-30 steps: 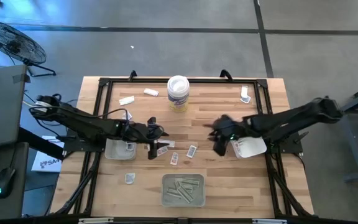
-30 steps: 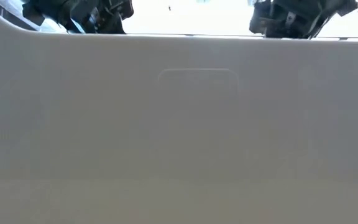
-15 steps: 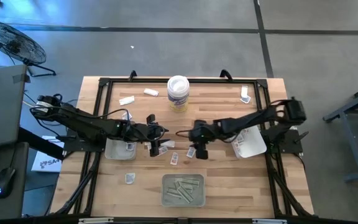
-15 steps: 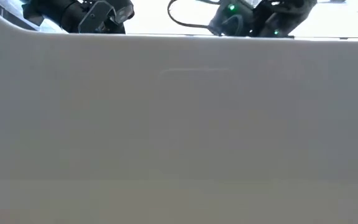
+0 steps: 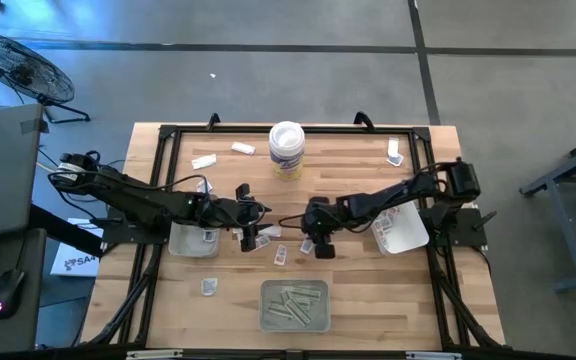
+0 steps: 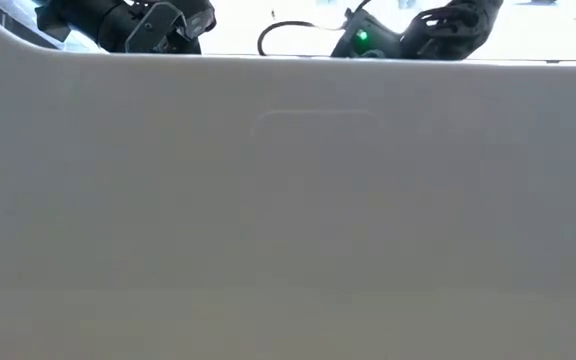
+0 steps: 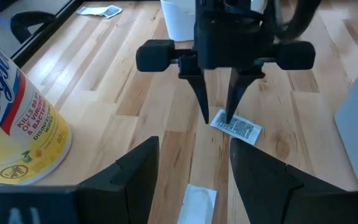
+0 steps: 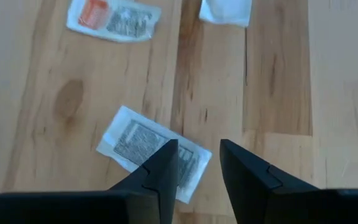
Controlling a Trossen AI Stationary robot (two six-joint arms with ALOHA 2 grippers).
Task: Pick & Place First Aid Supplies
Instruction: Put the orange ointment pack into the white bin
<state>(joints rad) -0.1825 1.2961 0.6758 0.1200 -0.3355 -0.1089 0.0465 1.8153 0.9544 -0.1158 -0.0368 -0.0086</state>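
Pale butcher-block wood fills the table [image 5: 368, 290], where both dark arms reach toward its middle. The right gripper [image 8: 199, 163] is down at the tabletop, its fingers parted by a narrow gap and straddling one edge of a white packet with black print [image 8: 138, 146]; whether the tips actually pinch the packet cannot be told. Just beyond it in the right wrist view lie a packet with an orange-red mark [image 8: 112, 18] and a plain white one [image 8: 226, 10]. The left gripper [image 7: 194, 165] hovers a little to the left of the right one, its fingers spread wide with nothing between them, above a small pale packet [image 7: 197, 202]. Other packets are scattered over the boards: two near the far left corner [image 5: 222, 155], a pair near the far right corner [image 5: 395, 152], one near the left front [image 5: 208, 287]. A white tub with a yellow label [image 5: 286, 150] stands at the far middle. A translucent tray [image 5: 294, 305] holding strip wrappers sits at the near middle.
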